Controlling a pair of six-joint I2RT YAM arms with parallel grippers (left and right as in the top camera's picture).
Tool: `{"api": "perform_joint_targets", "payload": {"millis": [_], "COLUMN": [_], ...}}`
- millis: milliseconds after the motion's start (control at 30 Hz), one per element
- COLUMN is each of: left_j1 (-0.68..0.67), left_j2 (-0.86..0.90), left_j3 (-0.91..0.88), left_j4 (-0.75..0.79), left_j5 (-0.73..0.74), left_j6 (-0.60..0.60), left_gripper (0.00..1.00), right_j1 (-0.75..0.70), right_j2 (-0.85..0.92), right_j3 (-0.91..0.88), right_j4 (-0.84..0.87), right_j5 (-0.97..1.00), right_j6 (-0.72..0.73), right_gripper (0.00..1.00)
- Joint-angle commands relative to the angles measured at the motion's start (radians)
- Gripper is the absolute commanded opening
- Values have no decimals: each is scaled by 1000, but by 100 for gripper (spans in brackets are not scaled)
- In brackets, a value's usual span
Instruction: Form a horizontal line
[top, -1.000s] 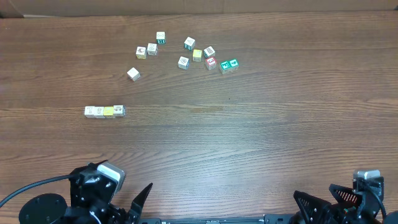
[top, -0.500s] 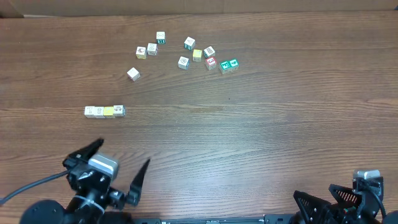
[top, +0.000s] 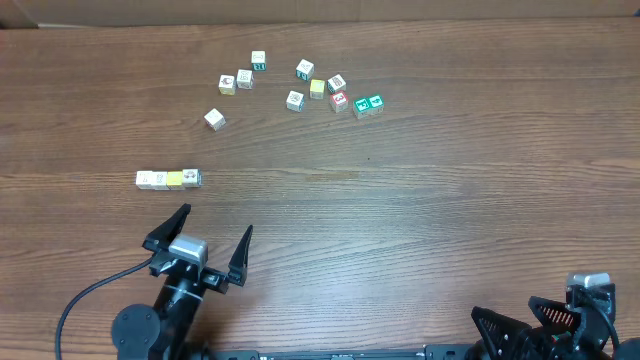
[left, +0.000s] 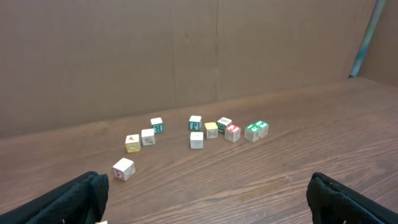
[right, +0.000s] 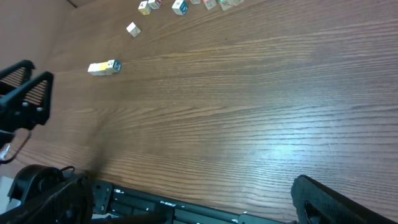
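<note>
Overhead: horizontal line (top: 168, 179) rests on table (top: 400, 220).

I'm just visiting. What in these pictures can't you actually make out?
- Drawings on the row of cubes: too small to read in the overhead and right wrist views.
- The same row in the left wrist view: at most a sliver shows at the bottom edge.
- Scattered cubes: in the right wrist view, several are cut off by the top edge.
</note>
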Motion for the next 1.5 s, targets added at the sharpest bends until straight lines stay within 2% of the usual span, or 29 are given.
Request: {"api": "perform_joint_targets", "payload": {"millis": [0,333,667,1467], "left_j1": [5,5,5,5], "left_j2": [-16,-16,-15,-14], "left_j3": [-64,-246,-249,-249], "left_j4": [50,279,230,231], "left_j5": [18,15,-5,-5], "left_j6": [-41,-105,-118,-119], "left_gripper": [100,100,100,100], "right_j1": [3,3,3,3], "right_j2": [-3,-3,-3,-3], "right_j3": [3,3,3,3], "right_j4": [3,3,3,3], "right_j5": [14,13,14,29], "right_j6": [1,1,1,-12], "right_gripper": [100,100,100,100]}}
